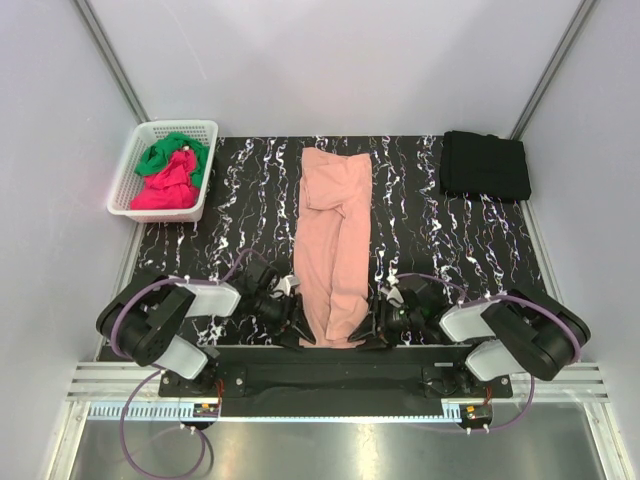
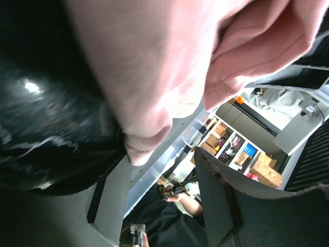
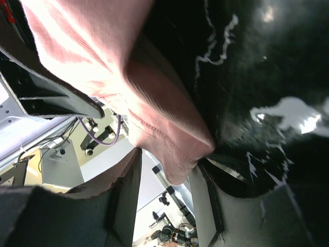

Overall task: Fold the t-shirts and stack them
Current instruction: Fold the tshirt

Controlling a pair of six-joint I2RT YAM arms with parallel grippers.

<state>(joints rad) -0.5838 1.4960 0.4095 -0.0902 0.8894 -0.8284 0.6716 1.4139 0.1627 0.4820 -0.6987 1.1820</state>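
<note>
A salmon-pink t-shirt [image 1: 335, 240] lies folded into a long narrow strip down the middle of the black marbled table [image 1: 240, 210]. Its near end hangs at the table's front edge. My left gripper [image 1: 296, 328] sits at the strip's near left corner and my right gripper [image 1: 376, 332] at its near right corner. In the left wrist view the jaws [image 2: 159, 177] stand wide open with the pink hem corner [image 2: 139, 146] between them. In the right wrist view the jaws [image 3: 167, 164] are also open around the pink hem corner [image 3: 177, 154]. The chest print is hidden.
A white basket [image 1: 125, 190] at the back left holds a green t-shirt [image 1: 170, 152] and a magenta-red t-shirt [image 1: 165, 188]. A folded black t-shirt [image 1: 485, 165] lies at the back right corner. Grey walls close in on three sides.
</note>
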